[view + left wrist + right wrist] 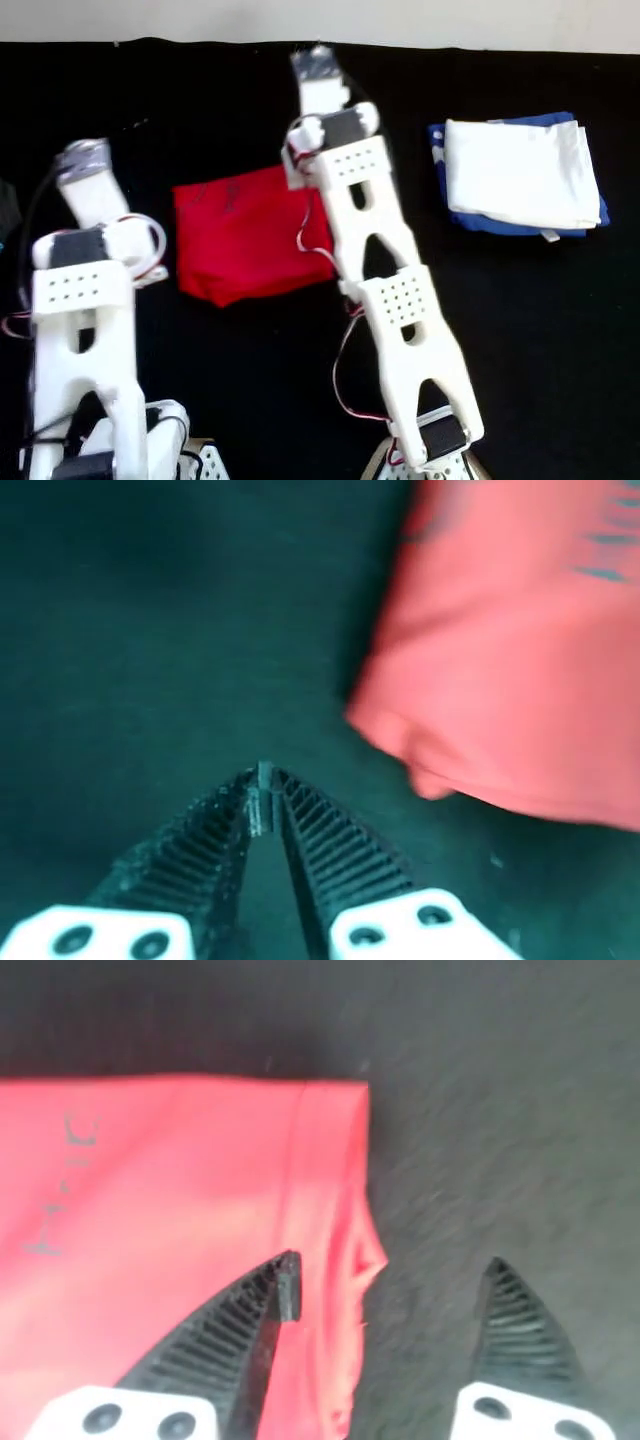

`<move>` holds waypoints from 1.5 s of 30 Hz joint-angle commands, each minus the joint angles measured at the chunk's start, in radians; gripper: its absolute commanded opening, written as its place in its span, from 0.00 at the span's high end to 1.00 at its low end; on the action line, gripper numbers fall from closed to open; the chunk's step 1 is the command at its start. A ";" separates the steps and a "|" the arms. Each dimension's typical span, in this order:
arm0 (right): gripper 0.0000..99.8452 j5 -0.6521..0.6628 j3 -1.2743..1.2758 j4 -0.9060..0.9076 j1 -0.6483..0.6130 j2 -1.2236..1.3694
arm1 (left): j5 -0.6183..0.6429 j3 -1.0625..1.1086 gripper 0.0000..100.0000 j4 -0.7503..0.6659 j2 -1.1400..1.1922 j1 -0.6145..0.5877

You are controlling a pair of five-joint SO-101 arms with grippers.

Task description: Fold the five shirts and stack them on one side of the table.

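Observation:
A folded red shirt (250, 235) lies on the black table, between the two arms. At the right, a folded white shirt (520, 172) rests on a folded blue shirt (520, 225). My right gripper (392, 1280) is open above the red shirt's (170, 1220) side edge, one finger over the cloth and the other over bare table. In the high view the right gripper (318, 68) is at the far end of its arm, beyond the red shirt's far right corner. My left gripper (262, 775) is shut on nothing over bare table, apart from the red shirt (520, 660). From above, the left gripper (82, 162) sits left of the shirt.
The black table (520, 330) has free room in front of the shirts and between the red shirt and the stack. A dark object (5, 212) shows at the left edge. A pale wall (450, 20) runs behind the table's far edge.

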 commanded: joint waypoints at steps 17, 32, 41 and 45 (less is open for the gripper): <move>0.71 -0.025 0.437 -0.268 -0.042 -0.061 | -0.017 -0.124 0.99 -0.091 0.535 -0.154; 1.00 0.199 0.533 -0.236 0.048 -0.073 | -0.017 -0.117 0.99 -0.184 0.644 -0.151; 0.99 0.247 0.182 0.001 0.205 -0.185 | 0.084 -0.101 0.99 -0.209 0.642 -0.140; 0.99 0.279 0.116 0.013 0.289 -0.278 | 0.084 -0.090 0.99 -0.224 0.641 -0.139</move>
